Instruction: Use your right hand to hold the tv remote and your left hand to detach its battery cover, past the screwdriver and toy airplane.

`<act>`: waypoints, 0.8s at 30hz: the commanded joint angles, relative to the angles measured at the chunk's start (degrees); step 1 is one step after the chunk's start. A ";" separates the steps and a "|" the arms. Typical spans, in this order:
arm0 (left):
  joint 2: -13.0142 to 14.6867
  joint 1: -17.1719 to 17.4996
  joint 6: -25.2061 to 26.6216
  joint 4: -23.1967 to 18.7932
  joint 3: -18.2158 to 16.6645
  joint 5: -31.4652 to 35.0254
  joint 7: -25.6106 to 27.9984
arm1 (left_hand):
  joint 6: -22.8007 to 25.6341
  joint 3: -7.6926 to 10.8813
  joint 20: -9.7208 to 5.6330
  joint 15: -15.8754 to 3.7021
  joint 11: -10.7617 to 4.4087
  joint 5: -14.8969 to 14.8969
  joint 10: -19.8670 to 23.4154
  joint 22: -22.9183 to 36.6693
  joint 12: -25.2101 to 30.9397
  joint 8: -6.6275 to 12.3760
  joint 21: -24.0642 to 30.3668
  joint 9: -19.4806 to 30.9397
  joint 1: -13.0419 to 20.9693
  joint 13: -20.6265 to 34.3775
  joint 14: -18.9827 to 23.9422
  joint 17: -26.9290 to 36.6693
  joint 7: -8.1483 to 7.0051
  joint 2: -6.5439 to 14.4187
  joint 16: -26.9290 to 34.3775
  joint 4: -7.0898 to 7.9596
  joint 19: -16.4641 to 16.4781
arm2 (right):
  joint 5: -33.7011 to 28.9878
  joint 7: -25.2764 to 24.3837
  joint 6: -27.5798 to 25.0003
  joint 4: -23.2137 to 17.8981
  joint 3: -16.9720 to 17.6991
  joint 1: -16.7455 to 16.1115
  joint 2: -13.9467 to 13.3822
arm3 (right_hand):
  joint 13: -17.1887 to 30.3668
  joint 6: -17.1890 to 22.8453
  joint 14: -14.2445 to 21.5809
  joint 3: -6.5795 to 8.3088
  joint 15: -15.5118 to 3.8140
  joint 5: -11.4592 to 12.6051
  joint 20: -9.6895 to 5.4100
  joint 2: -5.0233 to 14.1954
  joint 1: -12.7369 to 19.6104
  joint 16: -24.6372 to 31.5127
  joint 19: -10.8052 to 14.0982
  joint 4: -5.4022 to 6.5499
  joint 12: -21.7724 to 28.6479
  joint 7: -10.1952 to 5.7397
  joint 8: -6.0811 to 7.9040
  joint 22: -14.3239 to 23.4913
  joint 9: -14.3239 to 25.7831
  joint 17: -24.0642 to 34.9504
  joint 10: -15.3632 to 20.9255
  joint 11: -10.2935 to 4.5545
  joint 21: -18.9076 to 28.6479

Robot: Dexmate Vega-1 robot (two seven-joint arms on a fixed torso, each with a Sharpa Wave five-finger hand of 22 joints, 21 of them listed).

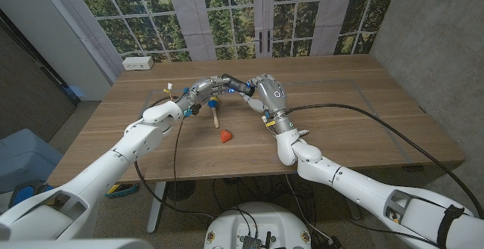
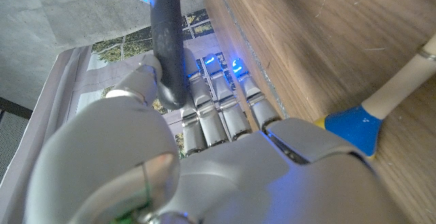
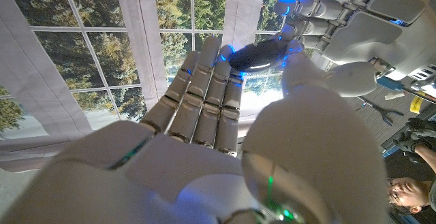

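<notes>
Both hands meet above table: right hand (image 1: 266, 91) fingertips pinch remote (image 1: 234, 83), left hand (image 1: 210, 88) fingers pinch its end. Remote looks light, stiff, smooth plastic; grip sides firm.

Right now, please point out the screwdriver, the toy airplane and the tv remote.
screwdriver (image 1: 215, 113): head view, on its pale handle.
toy airplane (image 1: 225, 136): head view, on its red body.
tv remote (image 2: 167, 40): left wrist view, on its dark body.
</notes>
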 commanded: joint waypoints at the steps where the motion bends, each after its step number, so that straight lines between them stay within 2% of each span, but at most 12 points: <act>1: -0.99 0.32 -1.39 0.98 -0.79 -1.77 -0.39 | -0.75 0.59 0.29 -7.80 -2.97 -0.10 3.37 0.76 0.88 7.18 0.94 8.00 3.65 1.37 0.61 -0.08 0.42 6.54 -0.37 2.01 0.18 | 0.96 -1.60 1.22 2.04 0.17 0.41 0.71 | 0.21 6.38 0.62 1.61 -7.58 0.18 -1.27 6.94 6.91 -0.10 -0.16 -0.15 0.33 -6.56 0.28 0.13 0.21 0.39 10.20 -9.95 0.57; 5: -1.44 0.13 -1.79 1.89 -0.90 -2.68 -1.73 | -1.41 1.40 0.62 -7.50 -2.46 0.04 3.39 1.39 1.17 8.61 1.72 9.83 1.59 2.74 0.48 0.03 0.92 7.39 -1.05 4.46 -0.56 | 1.27 -1.96 1.39 2.58 0.17 0.50 0.94 | 0.36 6.37 0.72 1.61 -7.58 0.19 -1.25 6.91 6.89 -0.29 -0.27 -0.16 0.35 -6.47 0.31 0.14 0.24 0.71 10.19 -10.04 0.69; 8: -1.67 0.04 -2.10 2.32 -0.93 -2.84 -2.11 | -1.29 2.58 0.82 -7.38 -1.85 0.34 3.93 1.88 1.50 9.97 2.46 11.25 -0.35 3.80 0.38 0.60 1.41 7.96 -1.30 7.43 -1.17 | 1.41 -2.27 1.40 2.86 0.16 0.56 1.07 | 0.33 6.40 0.71 1.66 -7.57 0.21 -1.26 6.95 6.92 -0.46 -0.32 -0.18 0.30 -6.42 0.27 0.14 0.12 0.85 10.23 -9.95 0.77; 11: -1.80 0.12 -2.70 2.48 -0.98 -2.74 -2.28 | -1.27 3.53 0.90 -7.44 -2.06 0.53 4.42 2.14 1.73 10.70 2.91 12.00 -1.12 4.36 0.37 0.83 1.29 7.88 -1.47 8.82 -1.44 | 1.53 -2.41 1.38 2.95 0.15 0.58 1.10 | 0.30 6.37 0.74 1.67 -7.53 0.21 -1.24 6.97 6.88 -0.59 -0.36 -0.15 0.24 -6.43 0.31 0.14 0.18 1.00 10.21 -10.00 0.85; 12: -1.88 0.26 -2.95 2.40 -1.07 -2.72 -2.08 | -1.01 4.11 0.92 -7.36 -1.92 0.62 4.78 2.31 1.89 11.32 3.25 12.55 -1.78 4.76 0.43 0.97 1.32 7.79 -1.58 9.83 -1.58 | 1.53 -2.52 1.30 3.02 0.15 0.59 1.13 | 0.40 6.37 0.76 1.67 -7.55 0.22 -1.22 6.94 6.90 -0.66 -0.39 -0.18 0.29 -6.47 0.29 0.14 0.14 1.10 10.23 -9.95 0.89; 15: -2.10 0.57 -3.64 2.33 -1.28 -2.69 -1.79 | -0.94 4.66 0.93 -7.41 -2.01 0.70 5.40 2.50 2.18 11.91 3.61 13.13 -2.54 5.20 0.39 1.12 1.40 7.77 -1.74 10.93 -1.77 | 1.67 -2.78 1.41 3.19 0.15 0.63 1.19 | 0.22 6.39 0.76 1.70 -7.52 0.23 -1.23 6.99 6.85 -0.80 -0.41 -0.14 0.21 -6.52 0.35 0.14 0.20 1.19 10.35 -9.95 0.95; 16: -2.09 0.61 -3.77 2.32 -1.29 -2.65 -1.82 | -1.05 5.19 0.92 -7.42 -1.84 0.78 5.96 2.68 2.46 12.37 3.95 13.67 -3.20 5.59 0.48 1.19 1.42 7.79 -1.88 11.90 -1.89 | 1.74 -2.80 1.49 3.21 0.14 0.65 1.19 | 0.33 6.35 0.81 1.67 -7.54 0.22 -1.25 6.96 6.83 -0.81 -0.43 -0.14 0.27 -6.51 0.33 0.14 0.19 1.28 10.39 -10.02 0.98; 18: -2.30 0.99 -4.35 2.12 -1.50 -2.48 -1.09 | -1.12 5.49 0.91 -7.39 -1.86 0.83 6.37 2.77 2.66 12.62 4.12 13.97 -3.53 5.80 0.56 1.26 1.58 7.81 -1.92 12.40 -1.98 | 1.82 -2.91 1.64 3.28 0.11 0.68 1.19 | 0.39 6.43 0.81 1.68 -7.56 0.22 -1.27 6.94 6.85 -0.88 -0.45 -0.16 0.29 -6.53 0.33 0.13 0.14 1.35 10.40 -10.06 1.01; 20: -2.58 1.28 -4.91 2.14 -1.76 -2.71 -0.90 | -0.69 6.68 0.93 -7.50 -1.95 0.98 8.42 3.18 3.71 14.04 5.11 15.31 -5.07 6.78 0.85 1.48 1.43 7.76 -2.22 14.56 -1.88 | 1.89 -3.03 1.68 3.34 0.10 0.71 1.25 | 0.32 6.39 0.86 1.69 -7.59 0.23 -1.29 6.94 6.86 -0.94 -0.49 -0.18 0.23 -6.44 0.35 0.13 0.17 1.45 10.42 -9.96 1.05; 24: -3.13 1.87 -6.03 2.11 -2.23 -2.91 -0.18 | 0.78 7.94 0.52 -7.83 -2.01 1.15 10.29 3.68 4.83 16.32 6.46 17.15 -7.04 8.00 2.23 1.64 1.86 7.59 -2.29 16.84 -1.51 | 1.95 -3.11 1.76 3.47 0.02 0.80 1.31 | 0.51 6.49 0.87 1.73 -7.54 0.24 -1.27 6.98 6.82 -1.19 -0.53 -0.15 0.29 -6.52 0.43 0.13 0.21 1.67 10.41 -9.91 1.18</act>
